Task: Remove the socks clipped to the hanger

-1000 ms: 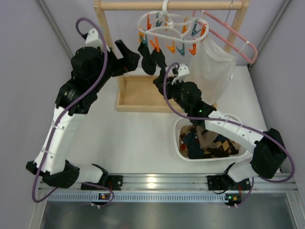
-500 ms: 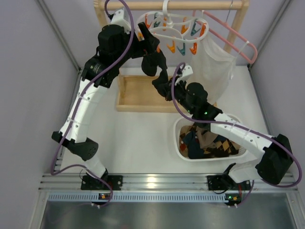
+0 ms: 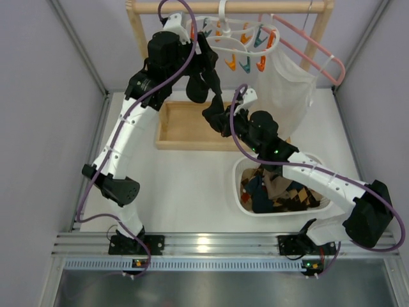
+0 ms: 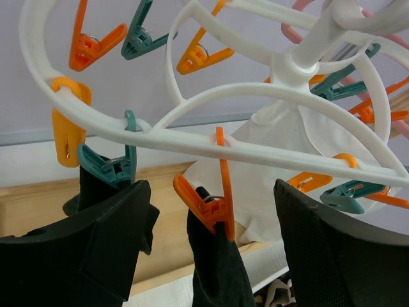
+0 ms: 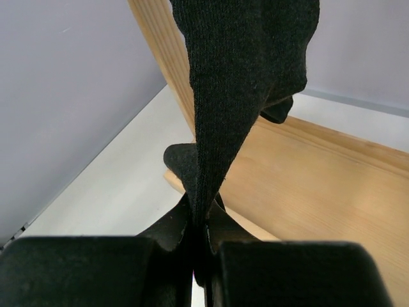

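Table (image 3: 185, 192): white, with both arms bolted at the near edge.

Wooden rack (image 3: 182, 128): stands at the far side. Its top bar carries the hanger (image 3: 238, 39), a pink wire hanger (image 3: 319, 54) and a white mesh bag (image 3: 287, 89).

Left arm (image 3: 121, 141): reaches up to the hanger's left side. Right arm (image 3: 319, 176): stretches past the basket (image 3: 238, 182), which holds a sock heap (image 3: 281, 192).

Hanger: white ring with orange and teal clips; most hang empty. The socks (image 3: 199, 86), dark, hang from its left side above the rack's base.

Left gripper (image 4: 212, 192): jaws apart, one finger on either side of an orange clip (image 4: 203, 203) that bites a clipped sock (image 4: 214, 275); neither finger touches it. A teal clip (image 4: 105, 167) just beside it grips a second sock (image 4: 96, 188).

Right gripper (image 5: 199, 240): jaws together, clamped on the lower end of a stretched sock (image 5: 243, 77) that runs up taut. I cannot tell which clip holds it.
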You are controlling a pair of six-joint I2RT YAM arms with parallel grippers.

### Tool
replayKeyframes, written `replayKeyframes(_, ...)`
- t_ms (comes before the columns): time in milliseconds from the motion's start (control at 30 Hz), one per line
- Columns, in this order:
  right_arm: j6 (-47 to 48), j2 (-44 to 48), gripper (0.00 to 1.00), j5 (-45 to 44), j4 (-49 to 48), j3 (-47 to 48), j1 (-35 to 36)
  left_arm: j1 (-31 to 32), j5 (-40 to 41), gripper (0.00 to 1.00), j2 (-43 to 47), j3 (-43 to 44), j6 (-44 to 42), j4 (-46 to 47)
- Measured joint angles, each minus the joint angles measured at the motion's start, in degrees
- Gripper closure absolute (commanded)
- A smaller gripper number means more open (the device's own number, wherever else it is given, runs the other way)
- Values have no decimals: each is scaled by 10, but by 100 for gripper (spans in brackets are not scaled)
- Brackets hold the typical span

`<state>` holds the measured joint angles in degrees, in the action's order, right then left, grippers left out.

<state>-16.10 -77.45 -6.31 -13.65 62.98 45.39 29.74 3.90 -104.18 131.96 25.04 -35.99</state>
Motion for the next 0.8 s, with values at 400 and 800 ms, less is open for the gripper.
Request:
replayKeyframes(400,-3,0,100,6,1,0,2,0,7,42,-29,12,-24,26)
replayKeyframes(800,-1,28,100,2,16,-10,4,1,9,85,-36,23,-38,30)
